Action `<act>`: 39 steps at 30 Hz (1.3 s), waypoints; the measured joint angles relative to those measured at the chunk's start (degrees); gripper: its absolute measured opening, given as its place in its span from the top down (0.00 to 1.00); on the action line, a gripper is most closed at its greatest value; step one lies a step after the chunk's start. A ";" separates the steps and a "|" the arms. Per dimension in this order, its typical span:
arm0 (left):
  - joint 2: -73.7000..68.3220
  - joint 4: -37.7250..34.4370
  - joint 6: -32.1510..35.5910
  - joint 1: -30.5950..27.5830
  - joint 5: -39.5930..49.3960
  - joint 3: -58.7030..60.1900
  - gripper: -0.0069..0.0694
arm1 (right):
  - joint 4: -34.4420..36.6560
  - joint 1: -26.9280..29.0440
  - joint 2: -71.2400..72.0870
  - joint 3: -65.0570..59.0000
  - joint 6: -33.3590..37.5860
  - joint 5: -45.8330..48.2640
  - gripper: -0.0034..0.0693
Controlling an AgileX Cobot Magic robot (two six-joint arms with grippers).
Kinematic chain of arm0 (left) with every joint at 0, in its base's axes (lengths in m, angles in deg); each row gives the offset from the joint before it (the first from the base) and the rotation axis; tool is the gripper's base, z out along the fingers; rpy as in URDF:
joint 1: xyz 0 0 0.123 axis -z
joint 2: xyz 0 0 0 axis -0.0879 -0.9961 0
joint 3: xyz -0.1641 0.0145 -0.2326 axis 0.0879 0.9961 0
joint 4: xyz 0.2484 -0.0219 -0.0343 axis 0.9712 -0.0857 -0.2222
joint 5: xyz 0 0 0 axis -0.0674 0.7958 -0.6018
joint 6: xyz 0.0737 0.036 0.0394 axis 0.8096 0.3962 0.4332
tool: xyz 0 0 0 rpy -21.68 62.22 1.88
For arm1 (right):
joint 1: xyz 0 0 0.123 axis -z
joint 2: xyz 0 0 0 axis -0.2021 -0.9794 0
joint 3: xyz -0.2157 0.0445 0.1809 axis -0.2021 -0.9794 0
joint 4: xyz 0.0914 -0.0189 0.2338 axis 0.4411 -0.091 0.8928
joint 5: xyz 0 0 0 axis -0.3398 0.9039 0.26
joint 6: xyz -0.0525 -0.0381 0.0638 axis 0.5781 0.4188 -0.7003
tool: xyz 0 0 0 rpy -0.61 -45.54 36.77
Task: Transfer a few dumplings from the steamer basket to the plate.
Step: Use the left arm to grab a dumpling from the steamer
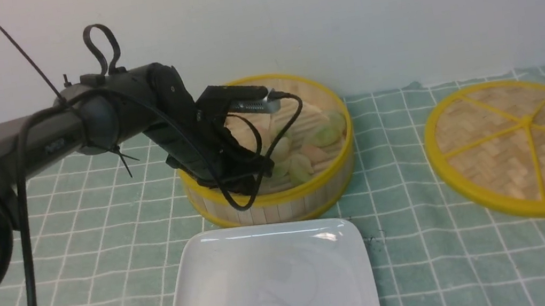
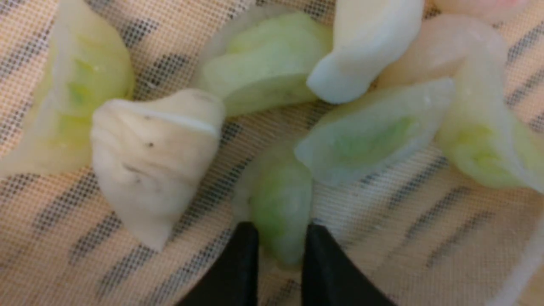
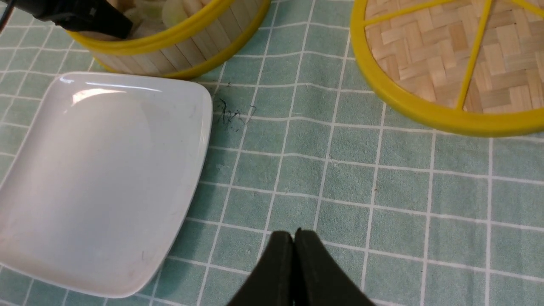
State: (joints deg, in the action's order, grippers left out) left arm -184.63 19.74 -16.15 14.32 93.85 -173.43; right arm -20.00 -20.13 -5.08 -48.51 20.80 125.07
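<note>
The steamer basket [image 1: 330, 177] stands at the back middle of the cloth and holds several dumplings [image 1: 325, 135], pale green and cream. My left gripper [image 1: 253, 169] reaches down inside it. In the left wrist view its two black fingers stand on either side of a pale green dumpling [image 2: 278, 199] lying on the basket's mesh floor, and the left gripper [image 2: 278, 229] is still closing on it. A cream dumpling [image 2: 153, 153] and other green ones lie close by. The white plate [image 1: 270, 283] sits bare in front of the basket. My right gripper [image 3: 294, 233] hangs shut and holds nothing, above the cloth beside the plate [image 3: 102, 170].
The flat woven lid [image 1: 520, 148] with yellow spokes lies to the right of the basket. A green checked cloth [image 1: 420, 271] covers the table. A white wall stands just behind the basket. The left arm's cable [image 1: 24, 265] droops at the left.
</note>
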 joint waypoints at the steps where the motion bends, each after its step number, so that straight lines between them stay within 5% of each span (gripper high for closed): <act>1: 0.54 0.06 -0.06 0.00 1.17 -0.68 0.84 | 0.00 0.00 0.00 0.00 0.00 0.19 0.97; 5: 4.93 0.21 -0.39 0.00 9.51 -6.33 0.92 | 0.00 0.00 0.00 0.00 0.00 1.36 0.97; 15: 13.12 0.57 -0.46 0.17 24.89 -9.78 0.92 | 0.00 0.00 0.00 0.00 1.16 2.11 0.97; 25: 7.22 3.10 7.30 2.03 16.66 -9.78 0.91 | 0.28 0.00 0.00 0.00 1.46 2.11 0.97; 31: 0.80 3.28 9.54 2.03 9.34 -9.78 0.76 | 0.69 -0.04 0.00 0.00 1.46 2.11 0.97; 39: -6.90 4.79 9.71 2.03 2.66 -9.78 0.41 | 0.75 -0.04 0.00 0.00 1.46 2.16 0.97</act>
State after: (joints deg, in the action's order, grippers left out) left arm -191.53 24.53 -6.44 16.35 96.51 -183.21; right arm -19.24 -20.18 -5.08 -48.51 22.27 127.23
